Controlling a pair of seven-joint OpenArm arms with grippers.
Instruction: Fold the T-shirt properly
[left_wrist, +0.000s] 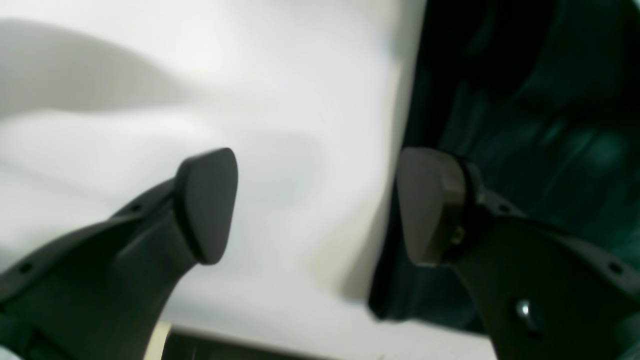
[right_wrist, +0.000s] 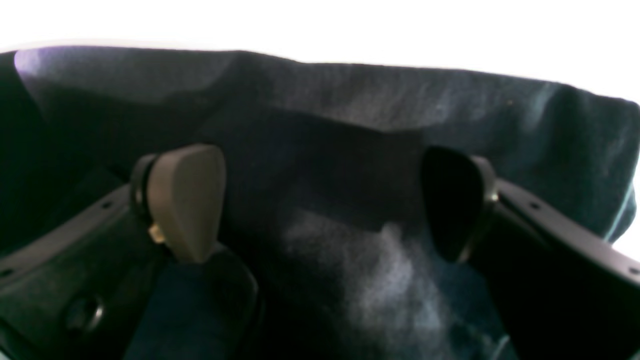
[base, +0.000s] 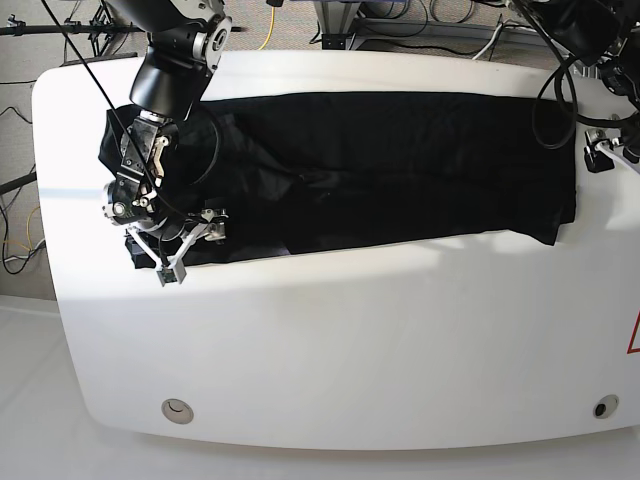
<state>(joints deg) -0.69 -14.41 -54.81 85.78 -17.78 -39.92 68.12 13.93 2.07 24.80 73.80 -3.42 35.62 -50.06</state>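
Observation:
The black T-shirt (base: 400, 165) lies spread flat across the far half of the white table (base: 350, 340), with wrinkles near its left end. My right gripper (base: 190, 248) hovers over that left end. In the right wrist view it (right_wrist: 320, 200) stands open, and dark fabric (right_wrist: 350, 150) fills the space below its fingers. My left gripper (left_wrist: 320, 205) is open above bare table, just beside the shirt's edge (left_wrist: 525, 125), with nothing between its fingers (left_wrist: 207, 205). In the base view the left arm (base: 585, 30) sits off the shirt's right end.
Cables (base: 440, 20) and stands crowd the floor behind the table's far edge. Two round holes (base: 178, 407) sit near the front corners. A red mark (base: 633, 335) shows at the right edge. The near half of the table is bare white surface.

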